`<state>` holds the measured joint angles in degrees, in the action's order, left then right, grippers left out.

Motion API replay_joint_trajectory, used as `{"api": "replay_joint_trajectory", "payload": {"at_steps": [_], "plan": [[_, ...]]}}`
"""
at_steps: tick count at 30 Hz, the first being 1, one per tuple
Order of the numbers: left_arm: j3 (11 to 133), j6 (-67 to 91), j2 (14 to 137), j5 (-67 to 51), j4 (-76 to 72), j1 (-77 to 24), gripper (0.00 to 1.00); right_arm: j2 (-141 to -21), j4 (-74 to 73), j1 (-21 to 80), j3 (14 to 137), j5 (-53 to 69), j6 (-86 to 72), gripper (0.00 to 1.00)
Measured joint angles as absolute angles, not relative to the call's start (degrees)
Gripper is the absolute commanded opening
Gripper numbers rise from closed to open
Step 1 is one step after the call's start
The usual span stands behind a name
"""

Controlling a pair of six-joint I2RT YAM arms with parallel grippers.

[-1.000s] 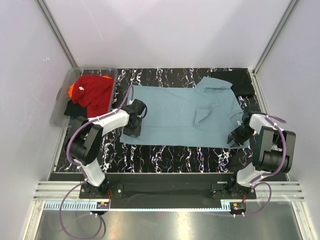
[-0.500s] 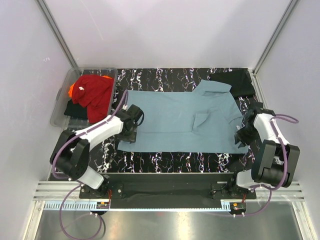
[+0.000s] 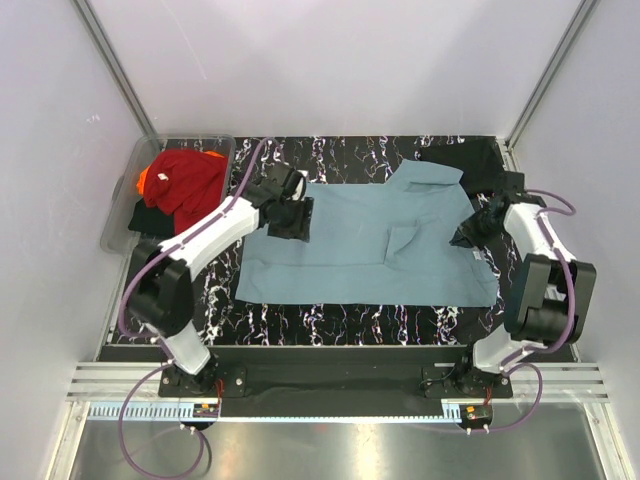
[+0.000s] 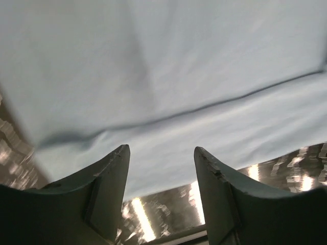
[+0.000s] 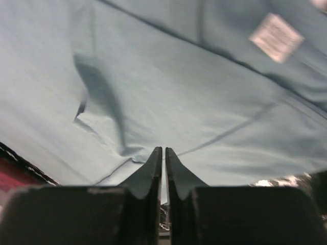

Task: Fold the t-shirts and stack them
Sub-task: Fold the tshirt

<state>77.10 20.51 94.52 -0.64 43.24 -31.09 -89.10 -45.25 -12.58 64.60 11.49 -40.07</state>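
A dusty teal-blue t-shirt [image 3: 360, 250] lies spread flat on the black marbled table, hem to the left and collar to the right. My left gripper [image 3: 296, 222] is open and empty over the shirt's far left part. In the left wrist view [image 4: 161, 153] its fingers frame the near edge of the shirt [image 4: 179, 76]. My right gripper [image 3: 463, 237] is shut at the shirt's right side near the collar. In the right wrist view [image 5: 164, 149] its tips hover above the fabric [image 5: 179, 87] near a small pucker, and no cloth shows between the jaws. A black t-shirt [image 3: 470, 160] lies at the back right.
A clear plastic tub [image 3: 118, 222] stands at the left edge. It holds a red shirt [image 3: 185, 180], an orange one [image 3: 145, 181] and a black one [image 3: 150, 218]. White walls close in the table at the back and on both sides.
Both grippers left the shirt's near corners and moved away from me, the left to the far left part and the right up beside the collar. The shirt lies slightly nearer than one second ago.
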Motion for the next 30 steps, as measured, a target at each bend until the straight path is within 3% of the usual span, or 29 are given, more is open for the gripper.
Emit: {"api": "replay_joint_trajectory", "payload": {"at_steps": [4,12,30], "plan": [[80.5,20.3,100.2,-4.9,40.7,-31.1,0.6,-94.3,-41.6,-9.1,66.6,12.8,-40.0,0.05],[78.4,20.6,108.1,-5.5,40.1,-30.8,0.61,-103.7,-40.0,-7.0,66.2,11.4,-40.1,0.07],[57.1,30.1,96.1,-0.8,32.6,-30.7,0.61,-91.8,-39.7,-7.0,52.7,3.8,-35.8,0.12]]}}
